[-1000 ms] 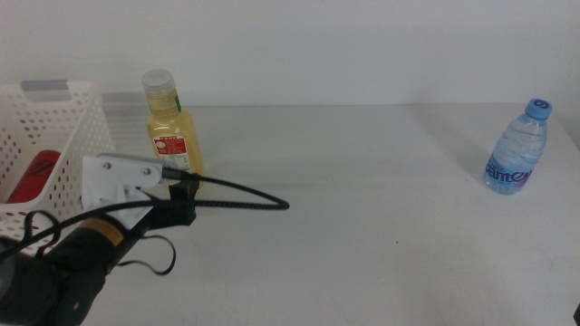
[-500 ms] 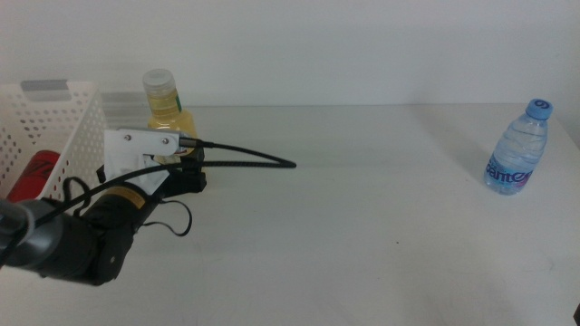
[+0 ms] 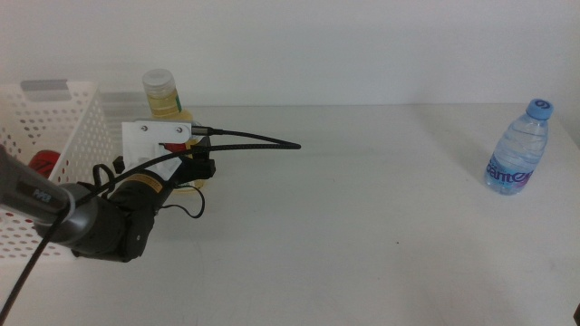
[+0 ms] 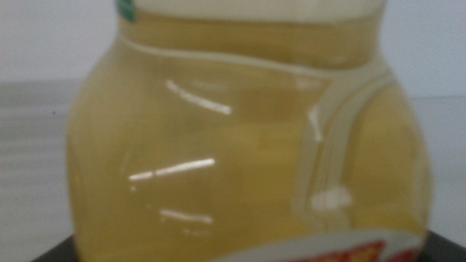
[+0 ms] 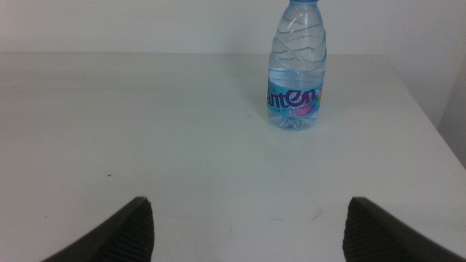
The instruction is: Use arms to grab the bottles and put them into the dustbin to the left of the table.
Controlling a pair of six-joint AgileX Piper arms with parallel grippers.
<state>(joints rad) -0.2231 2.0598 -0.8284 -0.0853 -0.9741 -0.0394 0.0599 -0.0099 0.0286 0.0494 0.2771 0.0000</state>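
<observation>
The fingers of the left gripper (image 3: 195, 167) are hidden behind the wrist housing in the middle view, and in the left wrist view only dark slivers are seen at the lower corners, but the fingers are spread, not yet pinching. The juice bottle (image 4: 247, 138) fills that wrist view almost entirely, blurred by closeness; it is judged to sit between or right against the jaws. In the middle view the juice bottle (image 3: 168, 109) is seen upright at the far left of the table (image 3: 362, 208), just beside the dustbin (image 3: 54, 136), with a red can (image 3: 41, 165) already lying inside. The right gripper (image 5: 244, 225) is held with its fingers spread wide apart and nothing between them, well short of the water bottle (image 5: 297, 69), which stands upright near the table's right edge (image 3: 518, 149). Several risks are judged from here: if the jaws are closed off-centre, the smooth rounded body could be squeezed sideways and tipped over against the dustbin wall; a grip taken too low could let the tall bottle swing when lifted; and the thick cable (image 3: 245, 140) trailing over the table could be dragged into the bottle.
</observation>
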